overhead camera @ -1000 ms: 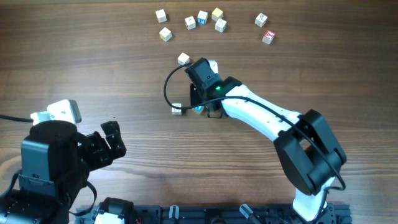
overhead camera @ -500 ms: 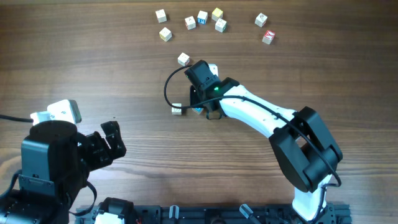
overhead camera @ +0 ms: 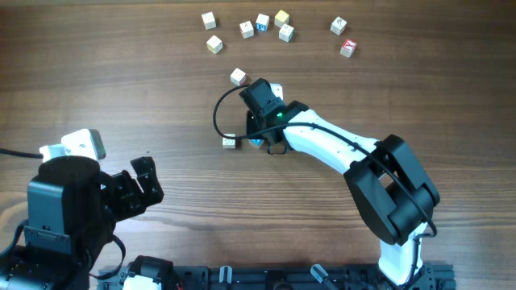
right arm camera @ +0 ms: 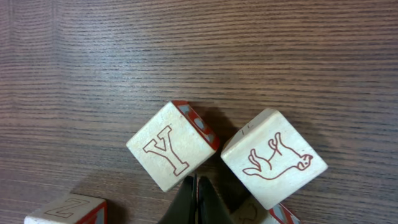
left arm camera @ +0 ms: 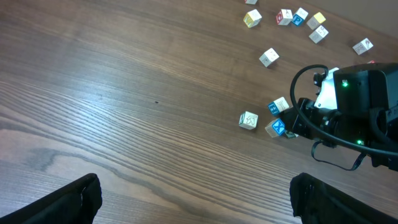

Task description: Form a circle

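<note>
Mid-table, my right gripper [overhead camera: 262, 135] points down into a small cluster of pale wooden letter cubes. In the right wrist view its fingers [right arm camera: 198, 194] are shut on nothing, and their tip rests between a Y cube [right arm camera: 171, 146] and an animal cube [right arm camera: 273, 158]. A Z cube [right arm camera: 65, 210] lies lower left. Another cube [right arm camera: 258, 211] sits just behind the tip. A blue-faced cube [overhead camera: 256, 142] and a pale cube [overhead camera: 229, 142] show overhead. The arm hides whether they close into a circle. My left gripper [overhead camera: 141, 187] stands open and empty over bare wood at the near left, seen also in the left wrist view [left arm camera: 202, 205].
Several loose cubes [overhead camera: 262, 22] lie scattered along the back edge, with a red one [overhead camera: 347, 48] at the right. A single cube [overhead camera: 238, 76] sits just behind the right wrist. A black cable [overhead camera: 218, 113] loops out to the left of that wrist.
The right arm's elbow has drifted slightly left while its fingertips stay among the cubes. The left arm has not moved.
</note>
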`<state>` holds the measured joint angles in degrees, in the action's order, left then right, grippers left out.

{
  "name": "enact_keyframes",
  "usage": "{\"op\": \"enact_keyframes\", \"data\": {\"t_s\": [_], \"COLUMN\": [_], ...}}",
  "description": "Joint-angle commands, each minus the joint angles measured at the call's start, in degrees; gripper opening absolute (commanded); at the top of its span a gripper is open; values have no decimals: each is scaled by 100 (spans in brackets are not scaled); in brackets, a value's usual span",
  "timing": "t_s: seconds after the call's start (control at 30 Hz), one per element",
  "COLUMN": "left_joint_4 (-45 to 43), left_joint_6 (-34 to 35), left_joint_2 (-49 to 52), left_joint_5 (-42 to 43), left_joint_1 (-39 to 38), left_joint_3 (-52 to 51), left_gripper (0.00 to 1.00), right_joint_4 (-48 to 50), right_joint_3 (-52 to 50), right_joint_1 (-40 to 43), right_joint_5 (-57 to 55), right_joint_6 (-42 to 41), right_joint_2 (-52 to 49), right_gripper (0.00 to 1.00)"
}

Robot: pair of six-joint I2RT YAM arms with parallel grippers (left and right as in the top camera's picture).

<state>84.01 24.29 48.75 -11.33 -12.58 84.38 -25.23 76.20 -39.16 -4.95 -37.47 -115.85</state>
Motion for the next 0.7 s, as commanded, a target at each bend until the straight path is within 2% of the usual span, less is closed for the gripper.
{"op": "enact_keyframes", "data": {"t_s": [0.0,0.67], "left_joint_4": [-15,-15], "left_joint_6": [33,33], "left_joint_2": [-7,-7], "left_joint_5": [-74,-74], "left_joint_1": [39,39], "left_joint_3": [-4,-4], "left_gripper": [100,100], "right_joint_4": [44,72], "right_joint_3": [-81,-81], "right_joint_1": [28,28], "right_joint_5": [11,85], "right_joint_6": [-61,0], "right_joint_2": [-96,-96], "right_gripper": [4,4]}}
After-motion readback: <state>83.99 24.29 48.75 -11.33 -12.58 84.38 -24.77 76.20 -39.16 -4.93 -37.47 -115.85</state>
